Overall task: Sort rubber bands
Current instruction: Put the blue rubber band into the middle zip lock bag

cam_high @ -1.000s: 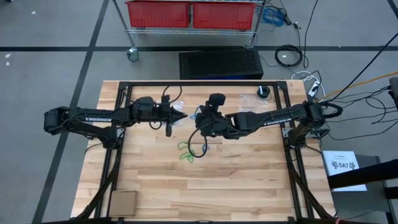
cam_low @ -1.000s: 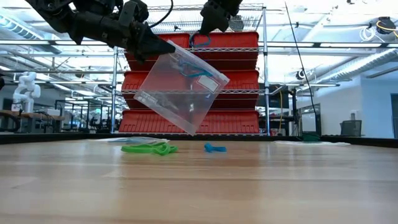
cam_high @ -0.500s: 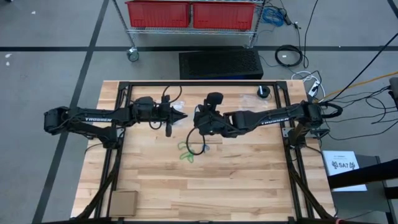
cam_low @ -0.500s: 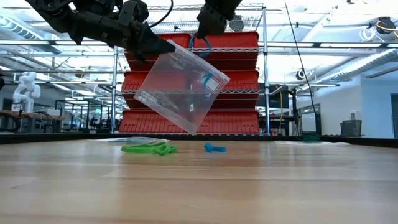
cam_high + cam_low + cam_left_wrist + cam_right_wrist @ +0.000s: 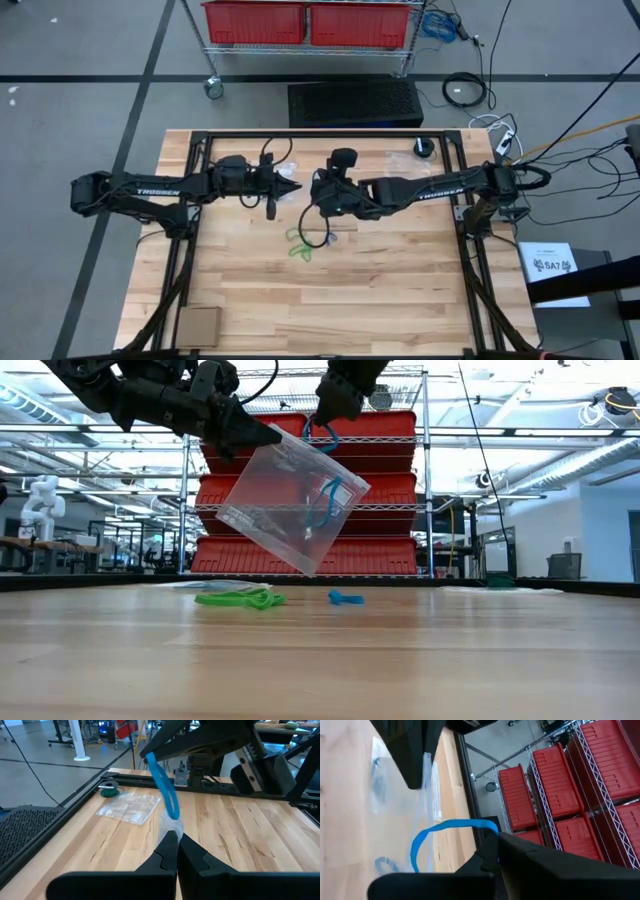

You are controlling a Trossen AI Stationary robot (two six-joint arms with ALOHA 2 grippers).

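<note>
blue rubber band (image 5: 440, 832), thin floppy loop, pinched in right tool (image 5: 492, 851); left tool (image 5: 176, 844) clenched on crinkly clear bag (image 5: 290, 500)

"TROSSEN" on left arm (image 5: 160, 185)

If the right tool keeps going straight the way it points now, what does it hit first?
Most likely the clear bag held up by the left tool. The right tool, shut on a blue rubber band, points down at the bag's upper edge. Depth is unclear, so it could slip just past.
</note>
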